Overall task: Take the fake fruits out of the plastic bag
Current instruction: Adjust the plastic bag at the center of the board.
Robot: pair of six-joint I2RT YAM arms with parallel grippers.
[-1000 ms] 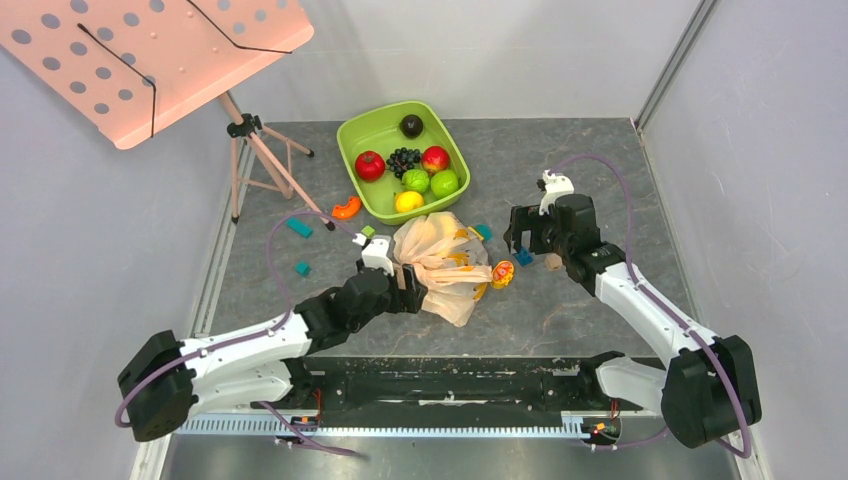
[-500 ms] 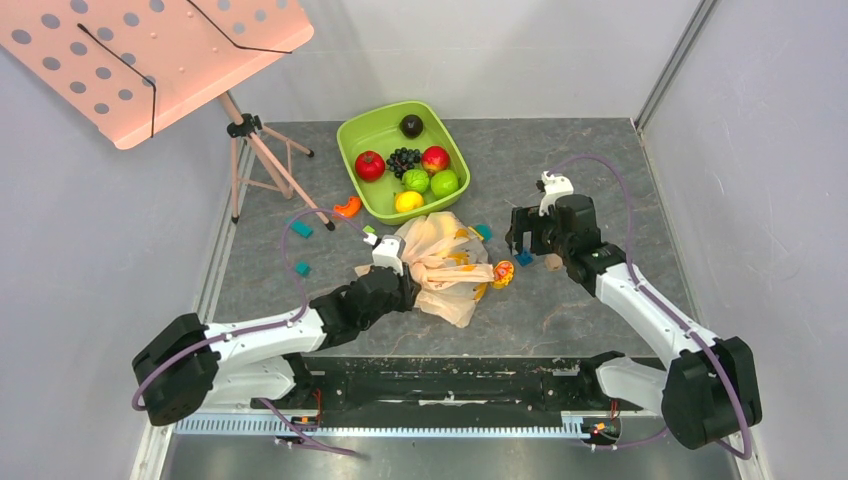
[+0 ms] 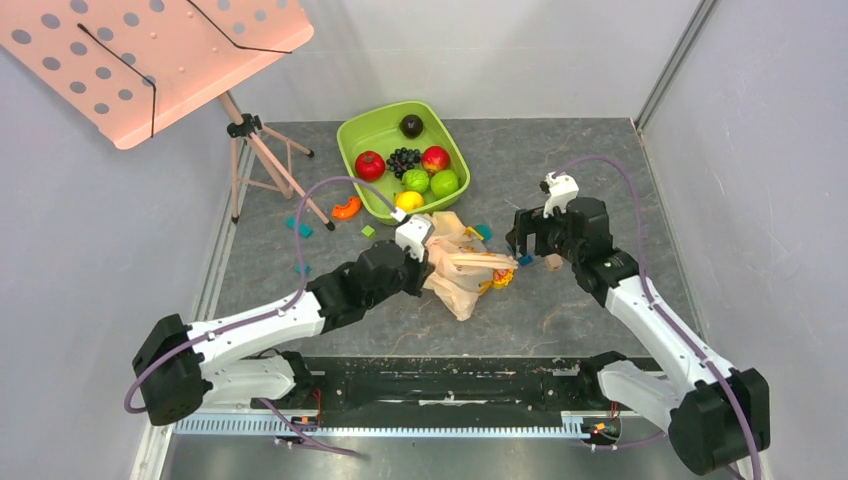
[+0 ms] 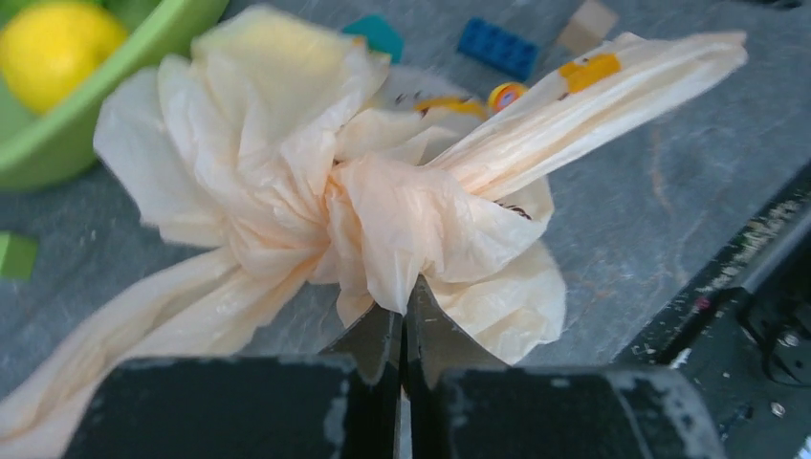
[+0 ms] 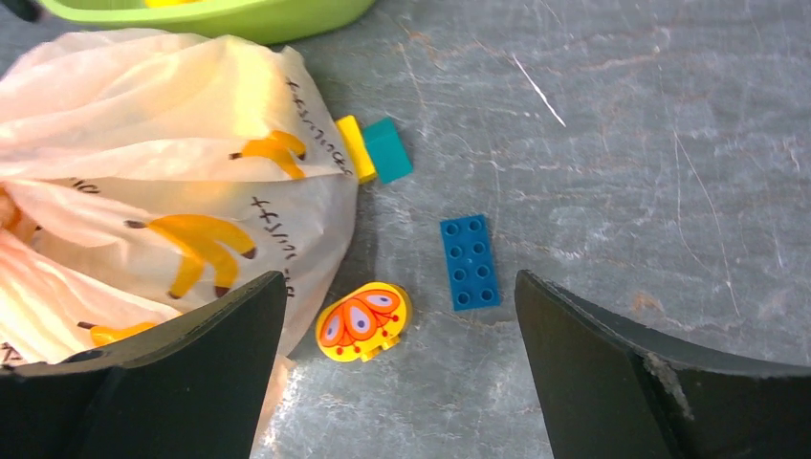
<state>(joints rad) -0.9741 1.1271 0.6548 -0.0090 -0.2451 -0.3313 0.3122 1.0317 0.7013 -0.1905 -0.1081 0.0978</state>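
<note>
Left gripper [image 4: 402,308]: jaws pressed fully together, pinching a fold of the peach-beige crinkly plastic bag [image 4: 287,163] just below its bunched knot. One handle runs taut from the knot, up and to the right of this gripper.

Right gripper [image 5: 397,287]: jaws spread wide, holding nothing and touching nothing. Between its fingers lie a flat blue studded block [image 5: 469,261] and a round yellow piece with an orange butterfly print [image 5: 363,320], which sits just beside the bag's edge.

Bag [image 3: 455,270] is on the grey stone counter [image 3: 560,310], between my two grippers. What it holds is hidden behind the film.

Room: the lime-green plastic tub [image 3: 352,135] has its rim close beyond the bag. There is bare counter right of the right gripper. The counter's dark near edge is low and right of the left gripper.

Since a second ago, the left gripper has moved forward and rightward, and the bag is drawn narrower and stretched towards the right gripper. The right gripper has barely shifted.
</note>
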